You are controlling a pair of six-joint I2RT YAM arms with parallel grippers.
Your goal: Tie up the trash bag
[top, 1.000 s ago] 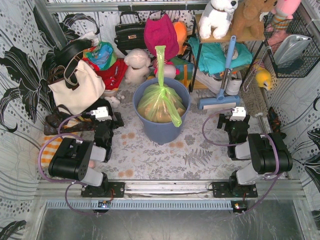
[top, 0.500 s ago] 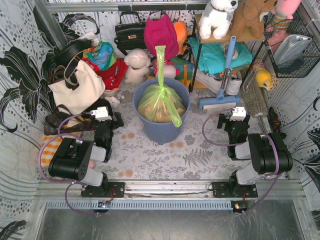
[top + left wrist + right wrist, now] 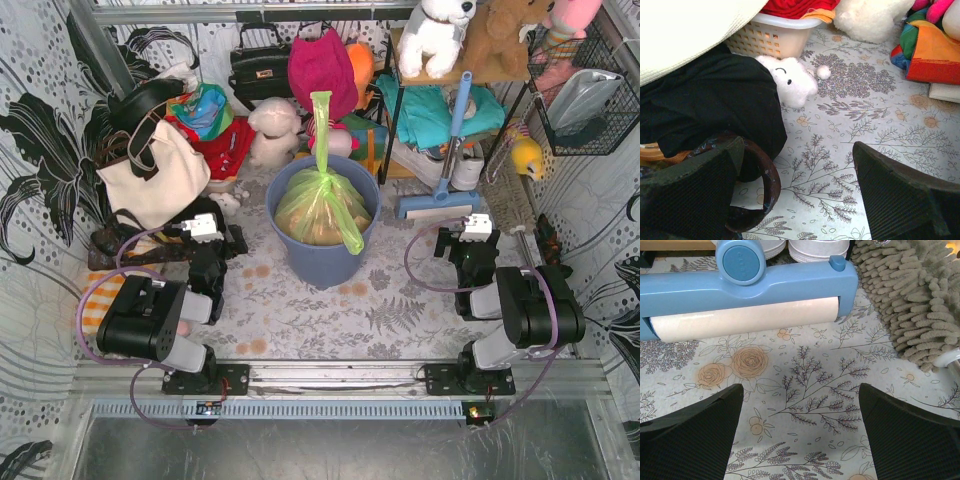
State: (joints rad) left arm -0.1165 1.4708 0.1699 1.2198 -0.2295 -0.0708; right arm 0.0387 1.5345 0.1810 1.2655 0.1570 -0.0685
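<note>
The left claw [image 3: 799,200] is released, its fingers wide apart and empty over the floral tabletop [image 3: 855,115]. A black bag [image 3: 715,100] lies just to its left, with a small white plush [image 3: 790,80] beyond. The right claw [image 3: 800,435] is also spread wide with nothing between its fingers. A blue roller head [image 3: 750,285] lies just beyond it, and a grey shaggy mop [image 3: 920,300] to the far right. Farther out, midway between the arms, the trash bag [image 3: 318,208] sits inside the blue-grey bin [image 3: 325,262]. Its neck is bunched, with one strip upright and another drooping over the near rim. Both claws are well apart from it.
</note>
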